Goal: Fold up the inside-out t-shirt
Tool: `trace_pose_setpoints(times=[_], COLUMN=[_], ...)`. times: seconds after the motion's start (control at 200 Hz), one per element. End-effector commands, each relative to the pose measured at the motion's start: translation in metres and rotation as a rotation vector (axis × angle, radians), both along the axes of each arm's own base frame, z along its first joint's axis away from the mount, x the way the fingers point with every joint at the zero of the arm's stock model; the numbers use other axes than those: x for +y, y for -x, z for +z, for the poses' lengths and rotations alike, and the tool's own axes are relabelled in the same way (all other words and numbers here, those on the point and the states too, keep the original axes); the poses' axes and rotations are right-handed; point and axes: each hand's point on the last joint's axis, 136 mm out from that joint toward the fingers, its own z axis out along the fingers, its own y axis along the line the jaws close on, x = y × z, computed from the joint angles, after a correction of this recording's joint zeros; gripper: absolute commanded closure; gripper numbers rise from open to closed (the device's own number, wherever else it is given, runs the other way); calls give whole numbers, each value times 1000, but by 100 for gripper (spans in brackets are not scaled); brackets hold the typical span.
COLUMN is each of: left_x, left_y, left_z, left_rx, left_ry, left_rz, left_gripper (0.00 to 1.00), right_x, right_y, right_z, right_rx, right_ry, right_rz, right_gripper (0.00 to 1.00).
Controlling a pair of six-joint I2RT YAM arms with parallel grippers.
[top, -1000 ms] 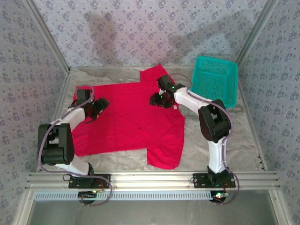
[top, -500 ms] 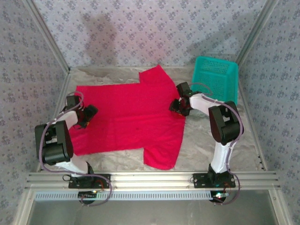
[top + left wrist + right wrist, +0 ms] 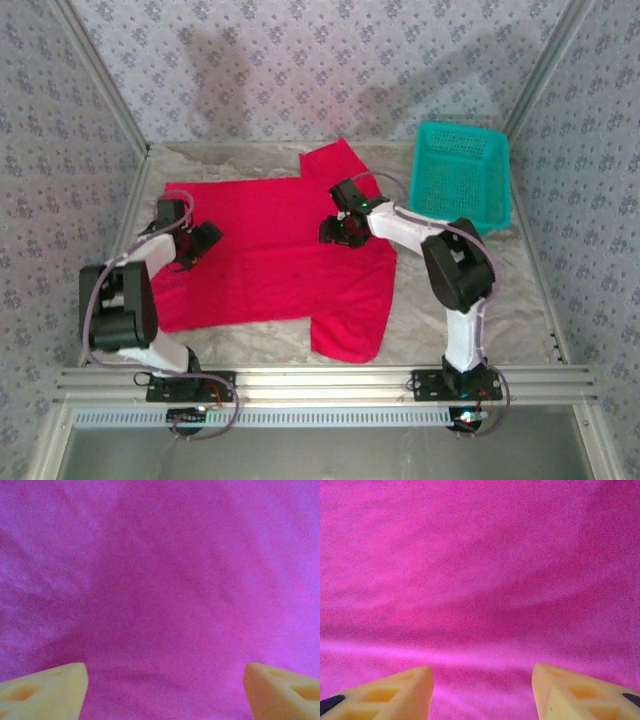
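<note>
On the table (image 3: 520, 300) the red t-shirt (image 3: 280, 250) lies spread out flat and open, both sleeves out to the sides, and a teal basket (image 3: 462, 128) stands just beside its far right sleeve. No fold shows yet, so I judge the task to be at its start with every fold left to do. The left gripper (image 3: 205, 240) hangs over the shirt's left part and the right gripper (image 3: 335, 232) over its far right part, each with jaws apart and holding nothing.
</note>
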Motion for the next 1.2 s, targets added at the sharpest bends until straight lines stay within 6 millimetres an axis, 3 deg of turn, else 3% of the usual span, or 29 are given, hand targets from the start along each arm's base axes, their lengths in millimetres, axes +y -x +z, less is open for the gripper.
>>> trace_pose_setpoints(times=[0.0,0.14,0.275,0.425,0.55,0.67,0.765,0.86,0.984,1.099,1.194], left_x=[5,1,0,4,10,27,50,75,95,103,103], left_y=[-29,-58,-83,-99,-96,-76,-47,-9,38,71,85], left_z=[-9,-37,-49,-39,-12,30,60,76,72,50,33], left_rx=[-9,35,49,32,-7,-63,-84,-79,-42,13,38], left_ry=[-3,40,59,43,28,-17,-60,-73,-36,9,36], left_rz=[4,1,-2,-1,10,60,129,210,300,375,400], left_gripper=[19,21,24,22,22,22,22,22,27,30,35], right_x=[-16,-41,-62,-74,-69,-53,-40,-31,-37,-48,-62], right_y=[-18,-37,-59,-76,-79,-70,-46,-20,11,38,62], right_z=[-28,-53,-65,-65,-37,7,42,71,83,74,60], right_rx=[19,50,64,73,38,-18,-43,-92,-122,-130,-121], right_ry=[77,123,136,158,148,88,70,68,69,40,78], right_rz=[-40,-108,-149,-142,-104,-50,12,49,14,-35,-42], right_gripper=[43,44,44,44,44,44,44,43,43,43,43])
